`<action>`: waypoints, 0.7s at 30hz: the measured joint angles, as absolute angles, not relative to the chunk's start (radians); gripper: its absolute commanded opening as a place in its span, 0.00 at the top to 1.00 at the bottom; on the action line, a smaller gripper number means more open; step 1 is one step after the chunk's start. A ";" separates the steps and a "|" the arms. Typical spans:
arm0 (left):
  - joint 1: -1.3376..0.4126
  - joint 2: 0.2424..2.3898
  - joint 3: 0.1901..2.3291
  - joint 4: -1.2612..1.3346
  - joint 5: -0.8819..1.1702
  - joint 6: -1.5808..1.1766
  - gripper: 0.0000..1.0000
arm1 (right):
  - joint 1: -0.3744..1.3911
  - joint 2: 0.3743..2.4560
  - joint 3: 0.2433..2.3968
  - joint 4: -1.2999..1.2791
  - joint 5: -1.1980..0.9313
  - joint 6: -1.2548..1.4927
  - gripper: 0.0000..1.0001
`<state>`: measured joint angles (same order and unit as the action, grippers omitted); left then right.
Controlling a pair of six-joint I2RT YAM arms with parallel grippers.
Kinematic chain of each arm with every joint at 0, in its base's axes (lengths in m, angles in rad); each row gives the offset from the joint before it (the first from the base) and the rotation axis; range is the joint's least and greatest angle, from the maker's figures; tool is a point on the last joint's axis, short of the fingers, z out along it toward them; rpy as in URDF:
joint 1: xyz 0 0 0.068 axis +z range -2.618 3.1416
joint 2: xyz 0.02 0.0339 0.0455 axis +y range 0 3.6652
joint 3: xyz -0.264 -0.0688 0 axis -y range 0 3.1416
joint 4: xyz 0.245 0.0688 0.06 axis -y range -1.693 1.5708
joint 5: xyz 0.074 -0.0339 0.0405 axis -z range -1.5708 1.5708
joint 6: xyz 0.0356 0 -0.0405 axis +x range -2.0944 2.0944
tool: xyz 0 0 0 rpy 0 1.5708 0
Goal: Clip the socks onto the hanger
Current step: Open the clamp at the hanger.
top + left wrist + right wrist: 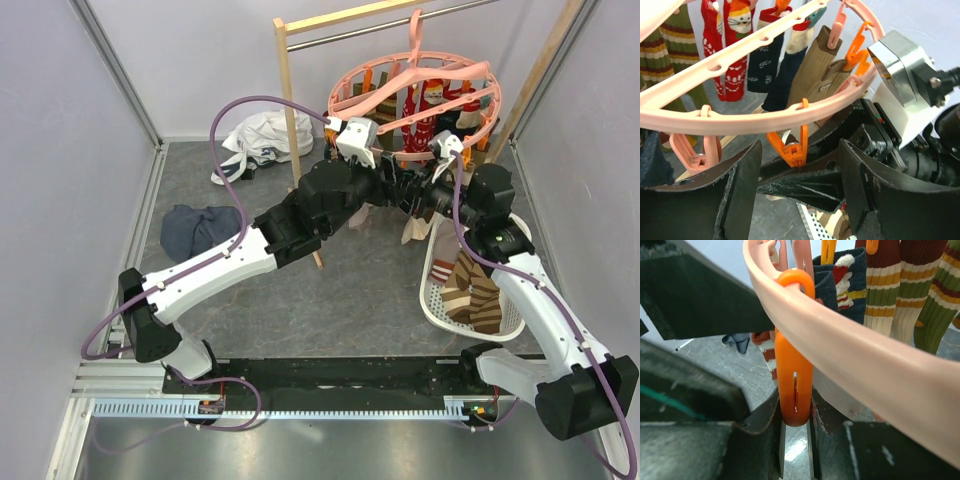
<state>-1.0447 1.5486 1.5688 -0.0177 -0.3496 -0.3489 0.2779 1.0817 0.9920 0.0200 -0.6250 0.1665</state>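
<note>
Left arm (230, 260) reaches long and low from its base up to the near rim of the hanger (765, 122). Right arm (530, 300) rises from the other side and bends in to the same stretch of rim.

Left gripper (800, 165) stands open: its two black fingers (735, 195) sit wide apart, one on each side of an orange clip (795, 145) that dangles from the rim, and neither touches it. Right gripper (795, 415) has its fingers pressed together on the lower end of that clip, pinching it from both sides.

The hanger hangs by its hook from the metal bar (340, 38). Its ring lies roughly level with a slight tilt. The pinched clip points straight down from the ring, its long axis upright.

Socks (735, 50) already clipped on hang lengthwise down from the far side of the ring: red, navy, tan and striped ones. More striped socks lie piled in the white basket (432, 300) by the right arm.
</note>
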 measured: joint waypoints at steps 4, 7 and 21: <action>-1.040 1.569 1.595 -0.020 -0.365 -0.351 0.34 | 0.291 1.090 0.992 0.020 -0.618 0.162 1.00; -1.030 1.576 1.598 -0.021 -0.365 -0.364 0.37 | 0.294 1.093 0.997 0.020 -0.612 0.162 1.00; -0.991 1.584 1.596 -0.025 -0.309 -0.456 0.49 | 0.303 1.093 0.997 0.039 -0.606 0.188 1.00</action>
